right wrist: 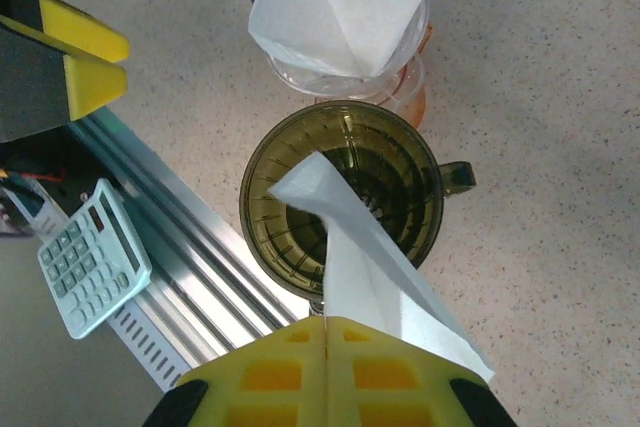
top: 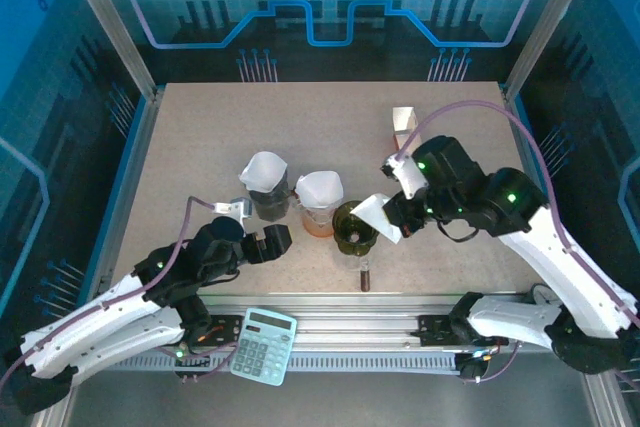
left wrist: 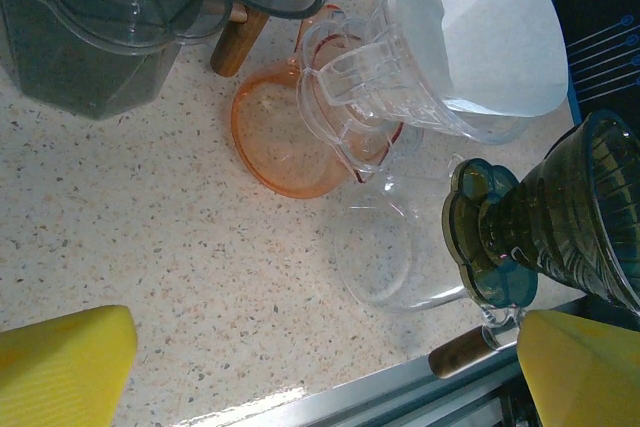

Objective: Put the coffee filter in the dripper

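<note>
My right gripper is clenched on the filter, its yellow fingers pressed together on the paper's near edge. From that pinch the folded white sheet runs straight ahead of my fingers and out over the mouth of the green dripper, which stands on a clear glass server directly in front of and below the fingertips. The filter's far corner hangs over the bowl, a little to the left of its middle. I cannot tell whether the paper touches the inner wall. In the top view the filter juts out from my right gripper towards the green dripper.

Beyond the green dripper, further ahead of my right fingers, a clear dripper stands with a second filter seated in it.

My left gripper is released, jaws spread wide, holding nothing, one yellow fingertip at each lower corner of its own camera. The green dripper is just above its right-hand fingertip, and the clear dripper sits further ahead. An orange glass server lies ahead of the gap between the jaws. A grey dripper stands ahead to the left. The calculator lies behind that gripper, by the near rail.
</note>
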{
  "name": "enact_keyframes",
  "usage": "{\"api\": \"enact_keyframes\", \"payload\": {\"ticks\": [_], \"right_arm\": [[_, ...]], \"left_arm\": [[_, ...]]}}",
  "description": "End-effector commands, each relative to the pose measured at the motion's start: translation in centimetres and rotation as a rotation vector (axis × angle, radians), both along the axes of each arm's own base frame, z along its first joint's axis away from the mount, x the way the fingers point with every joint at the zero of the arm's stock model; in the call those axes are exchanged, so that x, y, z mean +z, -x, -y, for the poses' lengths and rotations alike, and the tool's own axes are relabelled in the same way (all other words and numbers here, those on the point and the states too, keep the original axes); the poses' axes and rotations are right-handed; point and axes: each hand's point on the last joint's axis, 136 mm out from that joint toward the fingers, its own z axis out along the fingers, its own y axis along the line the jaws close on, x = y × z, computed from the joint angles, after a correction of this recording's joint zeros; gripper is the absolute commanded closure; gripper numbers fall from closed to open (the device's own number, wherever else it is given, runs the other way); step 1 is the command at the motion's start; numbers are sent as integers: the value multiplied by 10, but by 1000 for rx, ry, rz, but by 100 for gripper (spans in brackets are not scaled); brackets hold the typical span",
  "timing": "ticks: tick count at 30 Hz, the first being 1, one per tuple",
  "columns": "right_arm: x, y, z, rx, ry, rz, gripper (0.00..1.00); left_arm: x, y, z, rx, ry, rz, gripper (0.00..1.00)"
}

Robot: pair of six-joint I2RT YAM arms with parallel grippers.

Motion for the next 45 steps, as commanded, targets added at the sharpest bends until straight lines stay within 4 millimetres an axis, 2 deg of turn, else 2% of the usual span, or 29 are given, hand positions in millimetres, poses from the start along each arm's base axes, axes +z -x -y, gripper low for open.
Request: {"api": "enact_keyframes", "payload": {"ticks": [1, 7, 13, 19, 29, 34, 41, 45], "right_arm": [[-6, 7, -4, 57, 77, -25, 100], [-15, 0, -21, 123, 163, -52, 100], [-22, -6, -44, 191, 168, -92, 100], [-42, -7, -61, 240, 174, -159, 100], [-72, -7, -68, 230, 172, -219, 100], [-77, -9, -67, 216, 163, -220, 100], [-56, -8, -65, 206, 109, -163, 55], [-46, -7, -58, 185, 87, -127, 44]], "left_arm": [[17, 0, 5, -31, 27, 32, 1], [20, 1, 8, -51, 41, 37, 1], [19, 2, 10, -60, 42, 40, 1], [19, 3, 10, -65, 41, 42, 1], [20, 2, 11, -65, 45, 45, 1], [21, 2, 13, -69, 57, 42, 1], [24, 1, 16, -80, 66, 43, 1], [27, 1, 20, -89, 78, 45, 1]]}}
